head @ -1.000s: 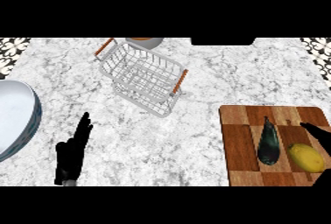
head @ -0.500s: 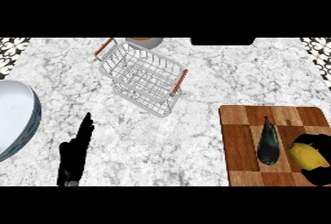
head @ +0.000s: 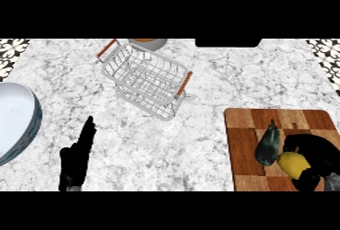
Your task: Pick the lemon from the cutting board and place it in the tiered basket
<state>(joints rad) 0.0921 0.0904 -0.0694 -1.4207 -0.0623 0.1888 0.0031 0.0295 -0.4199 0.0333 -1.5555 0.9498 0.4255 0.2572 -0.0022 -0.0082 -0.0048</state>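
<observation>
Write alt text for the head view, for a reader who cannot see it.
The robot's right hand curls round a yellow lemon on a wooden cutting board at lower right, beside a dark green vegetable. A white wire tiered basket stands on the marble counter at upper centre; the left hand rests open at lower left, near a large bowl.

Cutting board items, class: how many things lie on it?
2: a dark eggplant near the cutting board middle, and a lemon beside it, wrapped by the right robot hand.
</observation>
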